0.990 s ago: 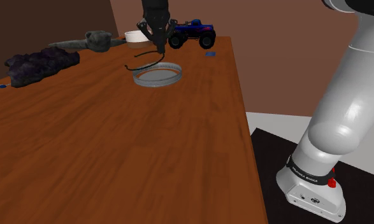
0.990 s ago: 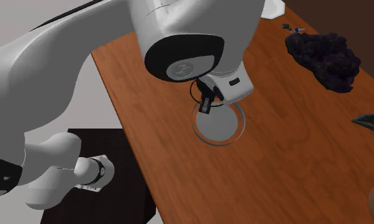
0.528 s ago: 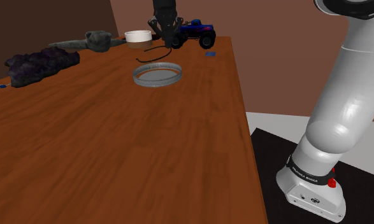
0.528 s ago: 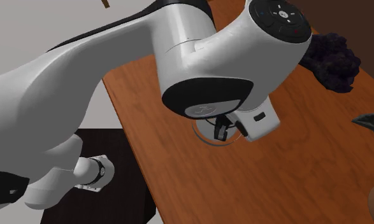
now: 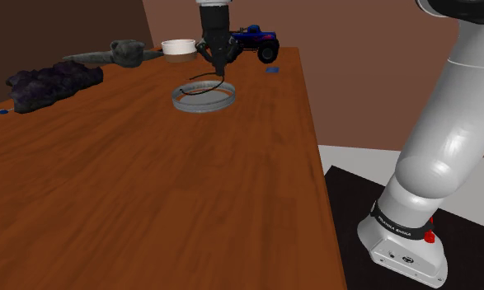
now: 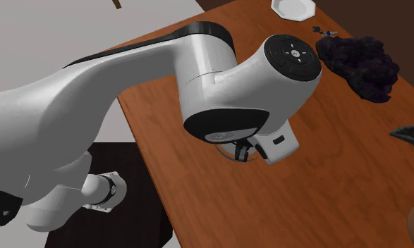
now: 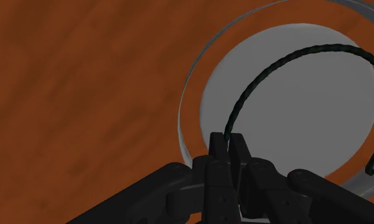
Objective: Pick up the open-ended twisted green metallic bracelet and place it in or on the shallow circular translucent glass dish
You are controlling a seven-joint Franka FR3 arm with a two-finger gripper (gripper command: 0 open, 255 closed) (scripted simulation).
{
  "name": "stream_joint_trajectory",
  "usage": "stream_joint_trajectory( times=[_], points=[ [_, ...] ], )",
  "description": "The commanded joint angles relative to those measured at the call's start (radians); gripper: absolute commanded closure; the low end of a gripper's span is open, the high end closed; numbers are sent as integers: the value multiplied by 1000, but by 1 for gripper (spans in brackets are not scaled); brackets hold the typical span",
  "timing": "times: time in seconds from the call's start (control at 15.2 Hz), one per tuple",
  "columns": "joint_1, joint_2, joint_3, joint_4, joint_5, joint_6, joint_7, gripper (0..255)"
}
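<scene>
My black gripper (image 5: 218, 67) hangs just above the shallow round glass dish (image 5: 204, 98) near the table's far end. It is shut on one end of the dark green twisted open bracelet (image 5: 198, 81). In the wrist view the fingertips (image 7: 228, 145) pinch the bracelet (image 7: 287, 56), whose arc curves out over the dish's grey floor. The dish rim (image 7: 187, 95) lies right below the gripper. In the second exterior view the arm's big white joints cover most of the dish, and the gripper (image 6: 242, 152) peeks out beneath them.
Behind the dish stand a blue toy truck (image 5: 252, 41), a white bowl (image 5: 179, 49) and a small blue item (image 5: 273, 70). A grey lump (image 5: 125, 52) and a dark purple heap (image 5: 54, 82) lie along the shoulder view's left. The table's right edge (image 5: 314, 140) drops to the floor.
The gripper carried the bracelet toward the shoulder view's right and over the dish, then came down so the bracelet hangs close above the dish floor.
</scene>
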State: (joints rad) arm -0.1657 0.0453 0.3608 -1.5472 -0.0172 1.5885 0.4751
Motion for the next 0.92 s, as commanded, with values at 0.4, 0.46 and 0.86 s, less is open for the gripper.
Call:
stream_joint_trajectory(
  times=[0.4, 0.46, 0.86],
  points=[
    [-3, -18, -2, -109, 6, 93, -4, 255],
    [-3, -18, -2, -109, 6, 93, -4, 255],
    [-3, -18, -2, -109, 6, 92, -4, 0]
  ],
)
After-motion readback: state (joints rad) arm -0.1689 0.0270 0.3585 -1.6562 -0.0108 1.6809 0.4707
